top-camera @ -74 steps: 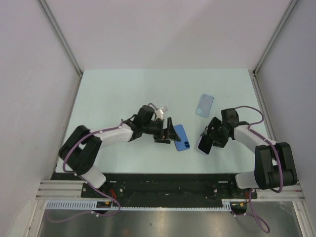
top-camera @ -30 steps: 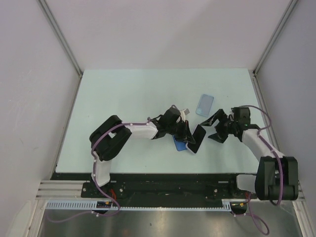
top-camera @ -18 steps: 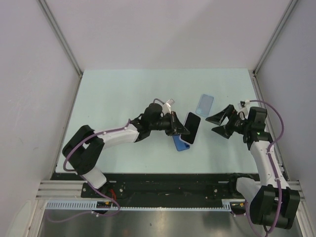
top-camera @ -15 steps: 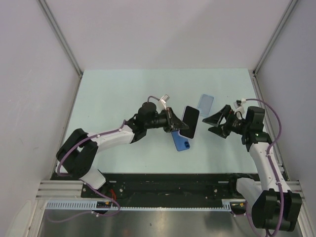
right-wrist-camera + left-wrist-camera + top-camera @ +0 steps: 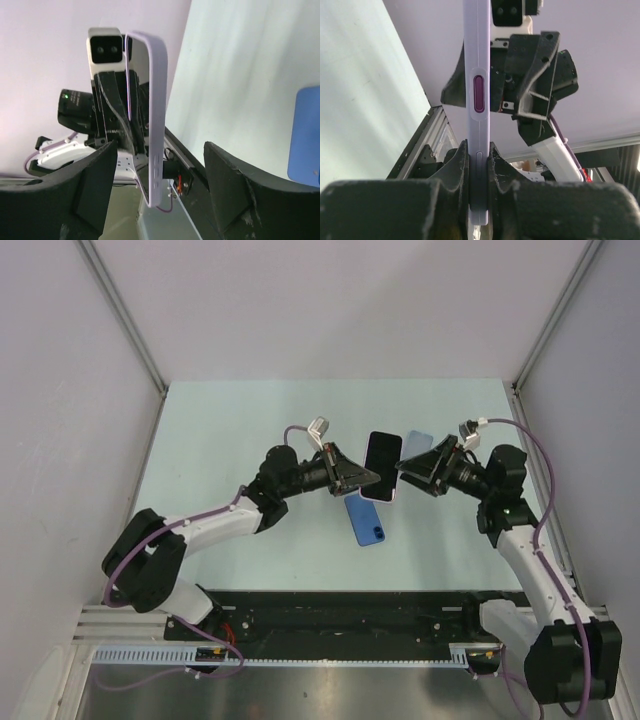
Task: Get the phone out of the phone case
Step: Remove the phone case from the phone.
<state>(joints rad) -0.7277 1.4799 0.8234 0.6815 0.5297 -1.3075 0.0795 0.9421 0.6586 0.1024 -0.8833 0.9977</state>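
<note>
My left hand (image 5: 362, 481) clamps the lilac-cased phone (image 5: 382, 464) aloft, its long edge facing my open right hand (image 5: 410, 471) just right

The raised phone (image 5: 381, 466) is hemmed in by the left tool (image 5: 368, 480), clamped on its left edge, and the right tool (image 5: 408, 472), fingers spread, just right of it. A blue phone (image 5: 366, 520) lies just nearer than it, and beyond it a pale blue one.

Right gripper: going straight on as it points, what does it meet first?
Likely the phone, held by the left gripper, centred ahead between the open fingers of the right gripper.
</note>
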